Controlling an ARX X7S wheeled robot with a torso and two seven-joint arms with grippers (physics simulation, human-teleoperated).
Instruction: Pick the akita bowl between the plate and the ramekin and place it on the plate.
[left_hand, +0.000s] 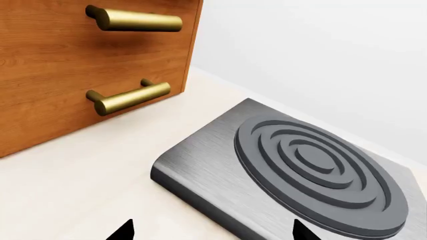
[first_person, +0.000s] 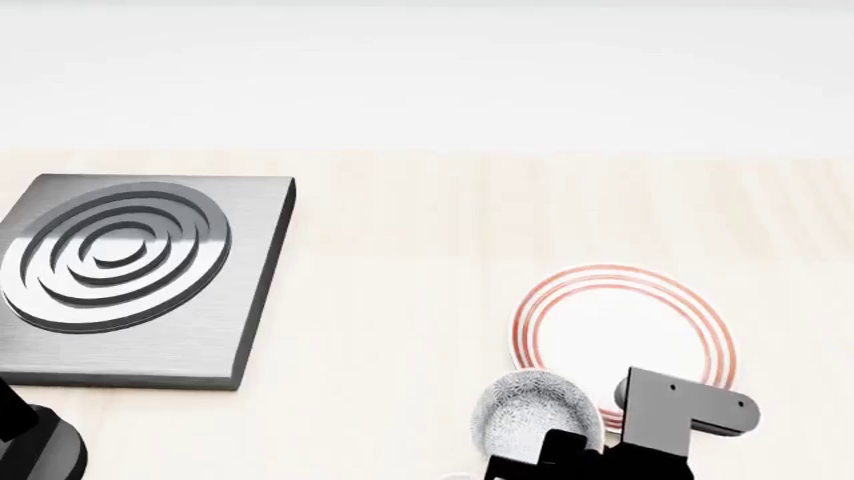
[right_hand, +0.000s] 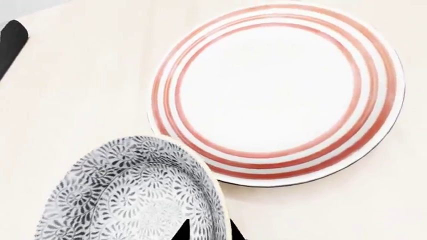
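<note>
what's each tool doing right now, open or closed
left tool: open, holding nothing, over the counter by the burner.
right tool: at the rim of the bowl; grip cannot be told.

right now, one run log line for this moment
phase: grasping | right gripper at akita bowl rim | plate bare | left gripper open, idle

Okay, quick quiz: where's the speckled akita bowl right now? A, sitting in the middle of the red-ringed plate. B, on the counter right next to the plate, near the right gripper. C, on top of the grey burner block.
B: the akita bowl rests on the counter just off the rim of the bare plate, with the right gripper at the bowl's rim.
</note>
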